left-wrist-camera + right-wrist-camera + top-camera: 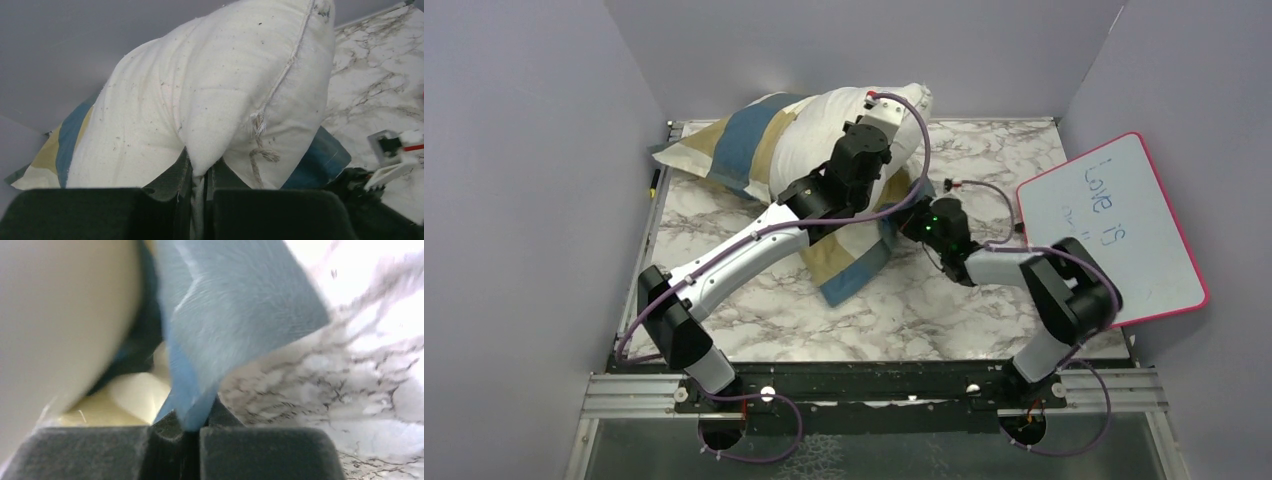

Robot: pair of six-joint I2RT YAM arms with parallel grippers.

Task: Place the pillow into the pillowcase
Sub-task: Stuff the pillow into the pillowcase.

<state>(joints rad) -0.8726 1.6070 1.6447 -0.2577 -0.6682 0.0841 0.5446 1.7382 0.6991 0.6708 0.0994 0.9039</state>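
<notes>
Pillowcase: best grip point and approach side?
Pinch the pillowcase by its blue open-end flap, coming in low from the right. That flap stands free of the table, beside the pillow, and is thin enough for a pinch; the right end effector is shut on it there.

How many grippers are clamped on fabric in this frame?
2. The left gripper is shut on a fold of the pillow. The right gripper is shut on the blue edge of the pillowcase, just right of the pillow.
</notes>
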